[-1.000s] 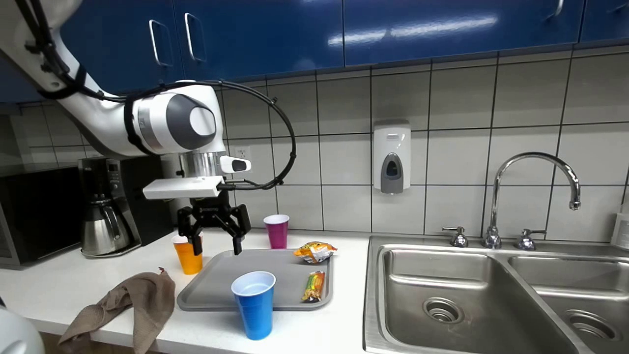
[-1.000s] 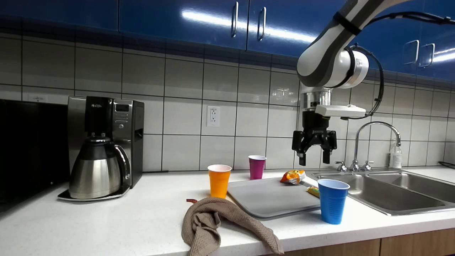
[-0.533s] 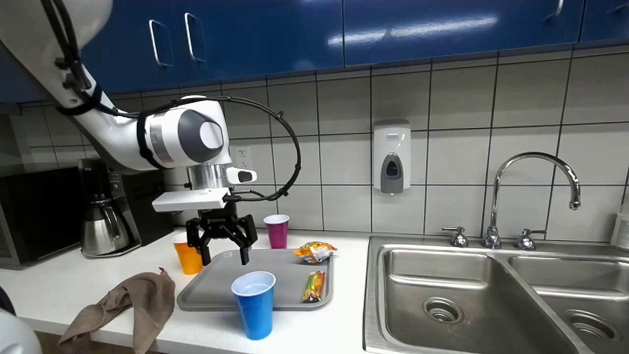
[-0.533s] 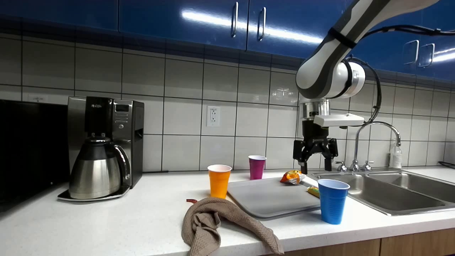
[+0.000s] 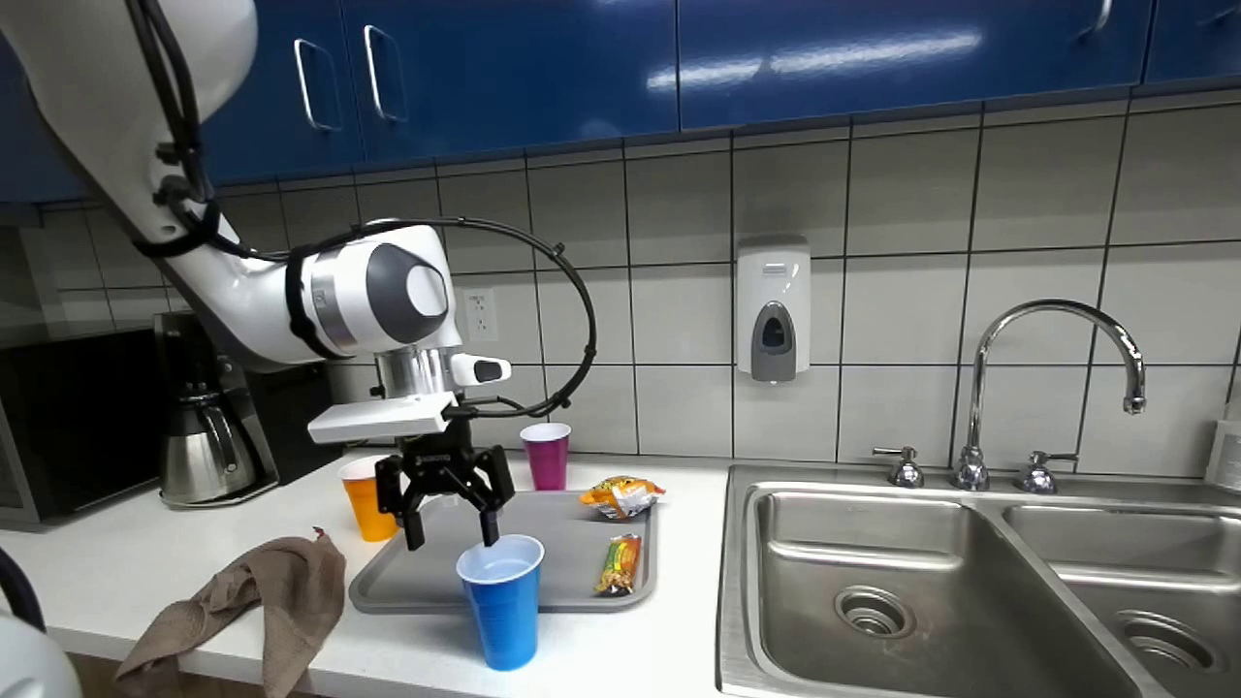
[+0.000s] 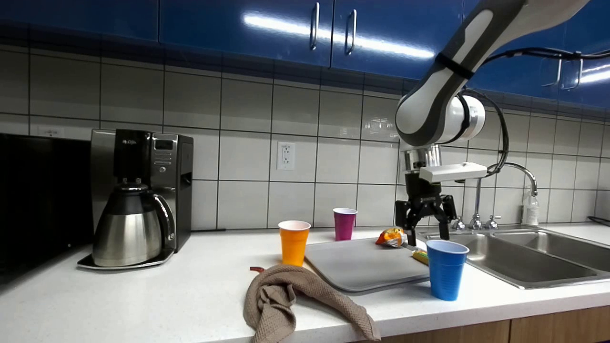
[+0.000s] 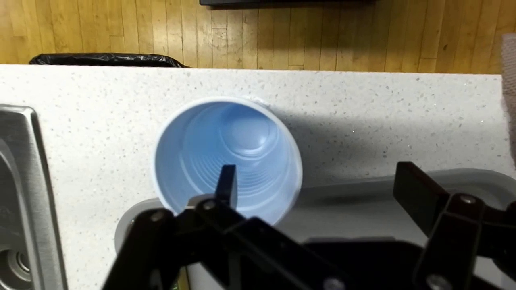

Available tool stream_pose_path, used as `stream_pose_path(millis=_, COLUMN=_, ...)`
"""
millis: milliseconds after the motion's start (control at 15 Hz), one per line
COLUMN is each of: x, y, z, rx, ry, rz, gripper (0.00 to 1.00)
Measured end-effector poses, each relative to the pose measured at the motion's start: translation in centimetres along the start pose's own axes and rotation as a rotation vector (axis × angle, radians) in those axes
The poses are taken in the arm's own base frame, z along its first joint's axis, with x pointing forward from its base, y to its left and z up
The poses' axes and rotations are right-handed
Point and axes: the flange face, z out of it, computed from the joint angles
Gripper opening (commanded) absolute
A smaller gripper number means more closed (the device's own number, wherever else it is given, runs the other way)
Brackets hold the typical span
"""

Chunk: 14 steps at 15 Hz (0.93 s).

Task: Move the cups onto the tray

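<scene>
The blue cup (image 5: 503, 611) stands upright on the counter in front of the grey tray (image 5: 417, 572), near the counter's front edge. It also shows in an exterior view (image 6: 445, 274). The orange cup (image 6: 294, 245) stands upright on the counter beside the tray's end. The purple cup (image 6: 344, 225) stands upright behind the tray. My gripper (image 5: 452, 541) is open and empty, pointing down above the tray, near the blue cup's rim height. In the wrist view my gripper (image 7: 316, 177) has one finger overlapping the blue cup's opening (image 7: 242, 133); contact cannot be told.
An orange snack bag (image 5: 623, 497) and a snack bar (image 5: 619, 565) lie on the tray's sink side. A brown towel (image 6: 281, 300) lies by the tray. The steel sink (image 5: 742, 582) is at one side, the coffee pot (image 6: 128, 233) at the other. Blue cabinets hang above.
My open gripper has moved down over the tray and closer to the blue cup. The cups, tray and snacks have not moved.
</scene>
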Motion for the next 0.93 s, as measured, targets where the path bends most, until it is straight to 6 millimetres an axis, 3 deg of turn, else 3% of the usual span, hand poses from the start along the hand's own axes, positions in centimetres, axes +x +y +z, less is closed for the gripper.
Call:
stream_pose_path(millis=800, x=0.5, y=-0.4, z=2.8, rx=-0.025, ry=-0.027, rz=0.034, gripper=1.00)
stream_pose_path(millis=867, x=0.5, y=-0.4, z=2.8, rx=-0.025, ry=-0.028, rz=0.035, gripper=0.75)
stream_pose_path(millis=933, x=0.5, y=-0.4, z=2.8, rx=-0.025, ry=-0.028, rz=0.035, gripper=0.72)
